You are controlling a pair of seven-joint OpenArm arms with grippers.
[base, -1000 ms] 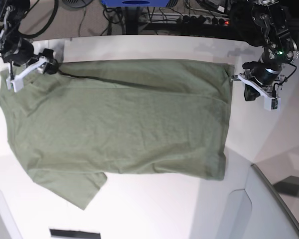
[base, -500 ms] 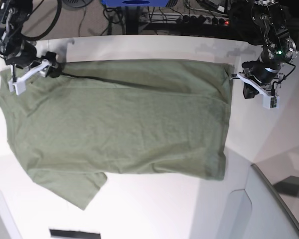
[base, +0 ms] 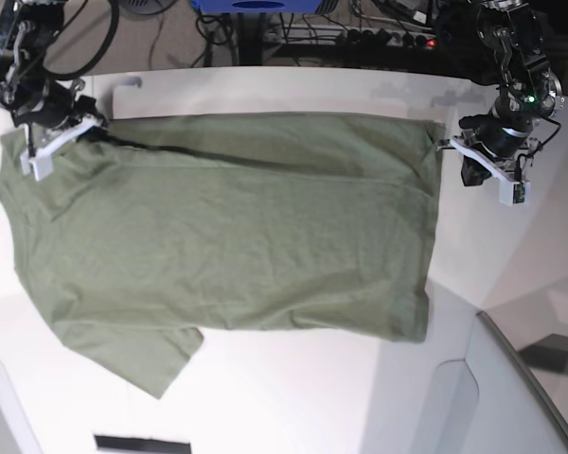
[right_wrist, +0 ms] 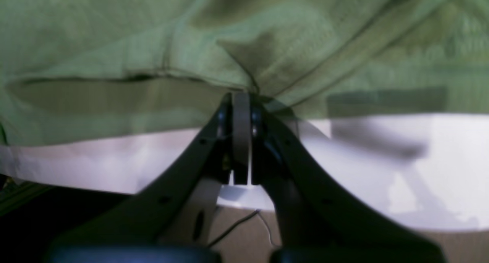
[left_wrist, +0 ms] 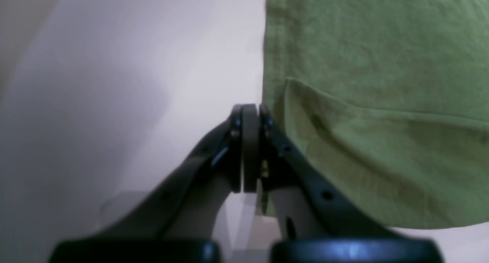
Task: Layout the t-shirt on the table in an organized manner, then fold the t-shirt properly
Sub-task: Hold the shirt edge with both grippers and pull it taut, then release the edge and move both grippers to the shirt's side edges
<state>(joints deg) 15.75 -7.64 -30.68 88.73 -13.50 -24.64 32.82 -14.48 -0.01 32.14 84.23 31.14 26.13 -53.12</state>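
My right hand (base: 76, 130) is sitting at the far left corner of the soft, wrinkly olive-green cotton t-shirt (base: 227, 227). Its two fingers are pressed together, and in the right wrist view my right hand (right_wrist: 241, 99) is pinching a little bunch of the t-shirt (right_wrist: 153, 45) cloth right at the tips. The cloth is puckering up there.

The t-shirt is lying spread out flat on the big smooth white bench (base: 293, 397). One short sleeve is sticking out at the near left.

My left hand (base: 447, 147) is sitting at the far right corner of the t-shirt. In the left wrist view my left hand (left_wrist: 246, 110) is pressed together too. It is just beside the edge of the t-shirt (left_wrist: 374, 102), over the bare bench (left_wrist: 133, 83). I cannot tell if any cloth is caught in it.
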